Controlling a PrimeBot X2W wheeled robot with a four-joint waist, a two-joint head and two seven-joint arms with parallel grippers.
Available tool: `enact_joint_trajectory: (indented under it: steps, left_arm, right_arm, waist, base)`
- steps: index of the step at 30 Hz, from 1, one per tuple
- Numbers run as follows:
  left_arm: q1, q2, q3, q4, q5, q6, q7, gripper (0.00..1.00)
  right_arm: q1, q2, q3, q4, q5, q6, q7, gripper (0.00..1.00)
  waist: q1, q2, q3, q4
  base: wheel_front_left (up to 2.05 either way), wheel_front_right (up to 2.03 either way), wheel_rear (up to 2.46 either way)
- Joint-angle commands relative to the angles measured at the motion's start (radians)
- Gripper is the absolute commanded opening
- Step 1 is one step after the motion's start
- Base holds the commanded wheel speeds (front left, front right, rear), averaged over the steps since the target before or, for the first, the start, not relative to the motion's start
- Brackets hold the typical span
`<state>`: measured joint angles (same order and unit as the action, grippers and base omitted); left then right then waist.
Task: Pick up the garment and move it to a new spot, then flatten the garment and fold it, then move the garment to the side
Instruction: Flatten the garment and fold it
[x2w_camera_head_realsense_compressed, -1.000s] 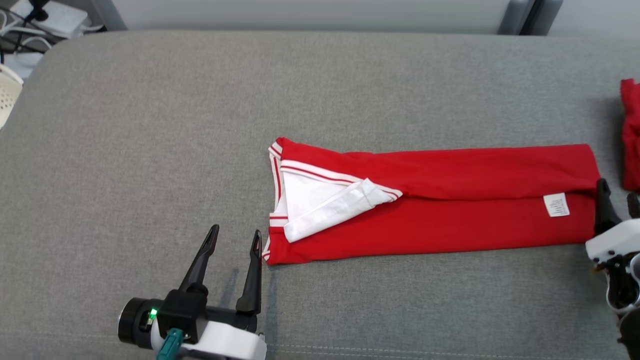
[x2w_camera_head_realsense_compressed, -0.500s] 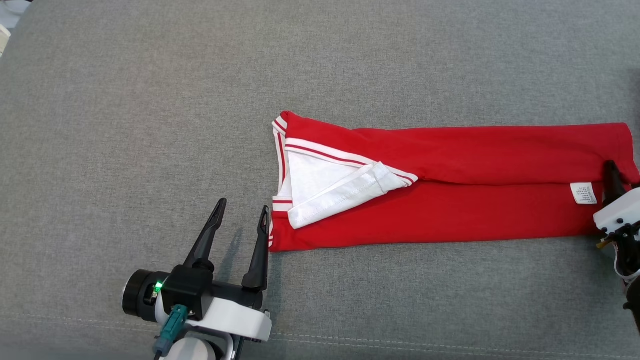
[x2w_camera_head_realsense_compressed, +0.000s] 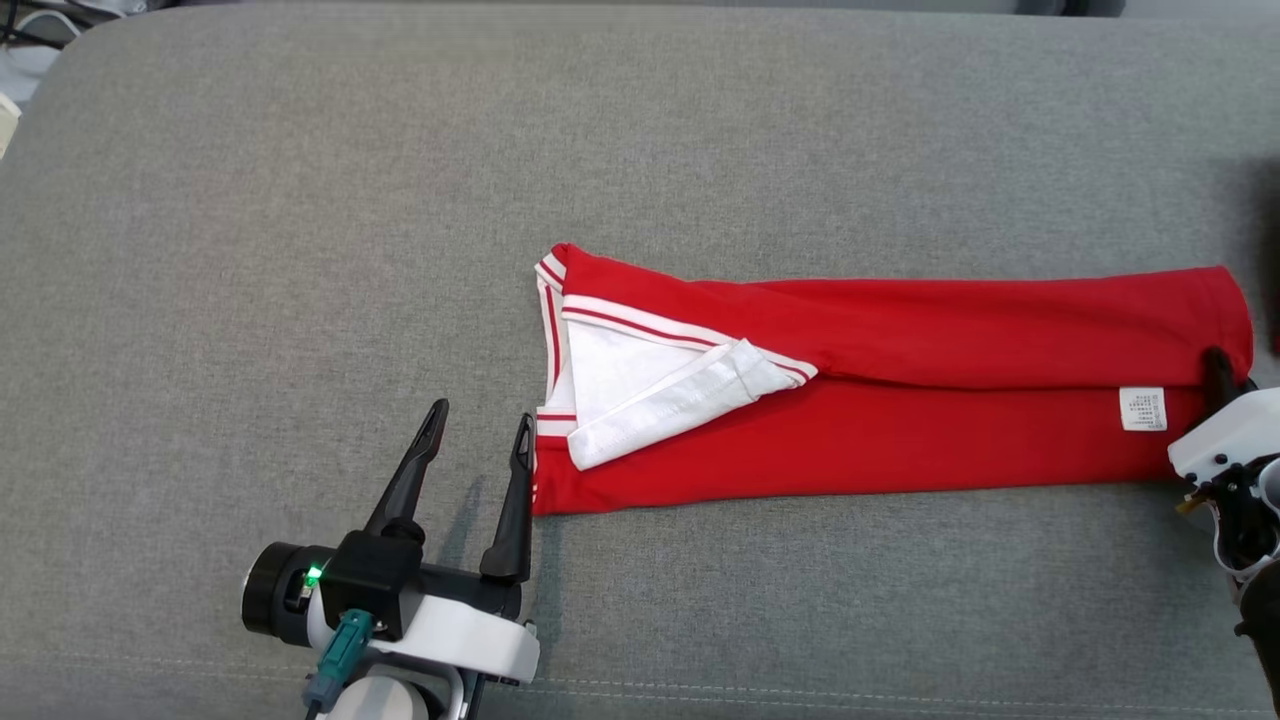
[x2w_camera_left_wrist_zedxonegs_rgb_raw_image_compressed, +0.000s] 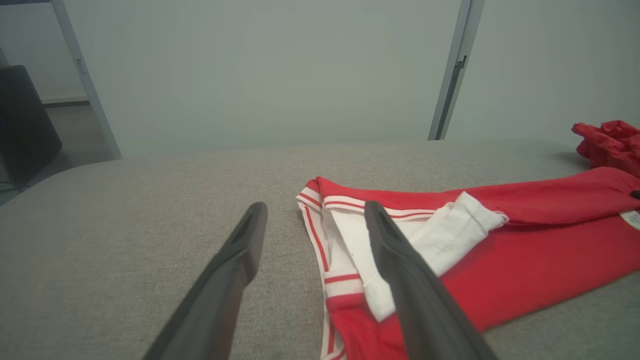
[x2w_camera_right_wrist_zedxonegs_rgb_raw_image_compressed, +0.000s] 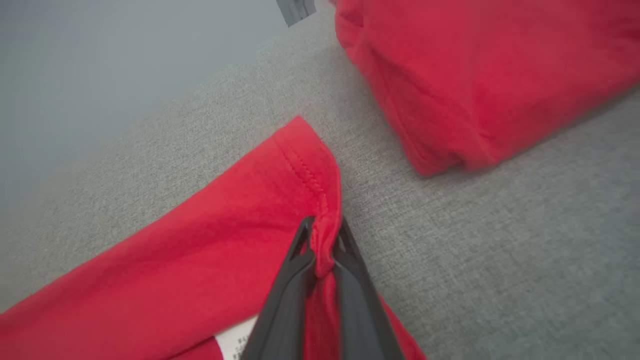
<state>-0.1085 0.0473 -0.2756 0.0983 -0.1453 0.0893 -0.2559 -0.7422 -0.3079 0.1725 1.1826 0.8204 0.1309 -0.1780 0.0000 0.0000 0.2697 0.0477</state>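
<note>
The garment (x2w_camera_head_realsense_compressed: 900, 400) is a red shirt with white striped trim, folded into a long strip across the grey surface, its white collar part (x2w_camera_head_realsense_compressed: 650, 390) at the left end. At the strip's right end my right gripper (x2w_camera_head_realsense_compressed: 1222, 372) is shut on the hem, and the right wrist view shows red cloth (x2w_camera_right_wrist_zedxonegs_rgb_raw_image_compressed: 300, 200) bunched between the two dark fingers (x2w_camera_right_wrist_zedxonegs_rgb_raw_image_compressed: 345, 265). My left gripper (x2w_camera_head_realsense_compressed: 478, 440) stands open just left of the garment's lower left corner, touching nothing. In the left wrist view the right finger (x2w_camera_left_wrist_zedxonegs_rgb_raw_image_compressed: 400, 260) overlaps the white trim (x2w_camera_left_wrist_zedxonegs_rgb_raw_image_compressed: 345, 250).
The grey upholstered surface (x2w_camera_head_realsense_compressed: 300, 250) stretches wide to the left and front. A second crumpled red cloth (x2w_camera_right_wrist_zedxonegs_rgb_raw_image_compressed: 475, 75) lies close beyond the garment's right end, also in the left wrist view as a red heap (x2w_camera_left_wrist_zedxonegs_rgb_raw_image_compressed: 607, 142). A pale wall (x2w_camera_left_wrist_zedxonegs_rgb_raw_image_compressed: 250, 65) rises behind.
My right gripper has shut on the garment's right hem. The head camera has shifted, so the picture has moved. The left gripper stays open beside the collar end.
</note>
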Motion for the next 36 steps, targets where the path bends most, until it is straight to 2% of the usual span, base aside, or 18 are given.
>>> enact_joint_trajectory:
  steps: [1,8,14,18,24,27,30,36]
  left_arm:
    - [-0.017,0.003,0.033,-0.021,0.008,0.006,-0.006,1.00]
    - [0.007,0.003,0.030,-0.015,-0.003,0.008,-0.006,1.00]
    - [0.020,0.003,0.025,-0.013,-0.013,0.011,-0.006,1.00]
    - [0.039,0.003,0.026,-0.031,-0.013,0.018,-0.006,1.00]
    - [0.059,0.003,0.029,-0.052,-0.011,0.022,-0.006,1.00]
    - [0.063,0.003,0.030,-0.056,-0.013,0.024,-0.006,1.00]
    - [0.063,0.003,0.026,-0.059,-0.015,0.024,-0.006,1.00]
    - [0.062,0.003,0.018,-0.060,-0.016,0.023,-0.006,1.00]
  right_arm:
    - [0.029,-0.021,0.021,-0.026,0.012,0.000,-0.016,0.00]
    - [0.078,-0.030,0.058,-0.113,0.043,0.000,-0.018,0.00]
    - [0.143,-0.019,0.081,-0.251,0.106,0.000,0.013,0.00]
    - [0.191,0.012,0.074,-0.379,0.185,0.000,0.054,0.00]
    - [0.241,0.065,0.074,-0.534,0.238,0.000,0.111,0.00]
    - [0.251,0.096,0.073,-0.571,0.235,0.000,0.125,0.00]
    - [0.258,0.156,0.068,-0.607,0.243,0.000,0.144,0.00]
    - [0.264,0.219,0.085,-0.644,0.225,0.000,0.154,0.00]
  waist:
    - [0.0000,0.0000,-0.013,-0.007]
    - [0.0000,0.0000,-0.065,-0.023]
    - [0.0000,0.0000,-0.110,-0.015]
    - [0.0000,0.0000,-0.137,-0.006]
    - [0.0000,0.0000,-0.155,0.026]
    - [0.0000,0.0000,-0.162,0.051]
    - [0.0000,0.0000,-0.165,0.089]
    - [0.0000,0.0000,-0.169,0.147]
  base:
    - [0.00,0.00,0.00]
    - [0.00,0.00,0.00]
    - [0.00,0.00,0.00]
    - [0.00,0.00,0.00]
    - [0.00,0.00,0.00]
    - [0.00,0.00,0.00]
    - [0.00,0.00,0.00]
    - [0.00,0.00,0.00]
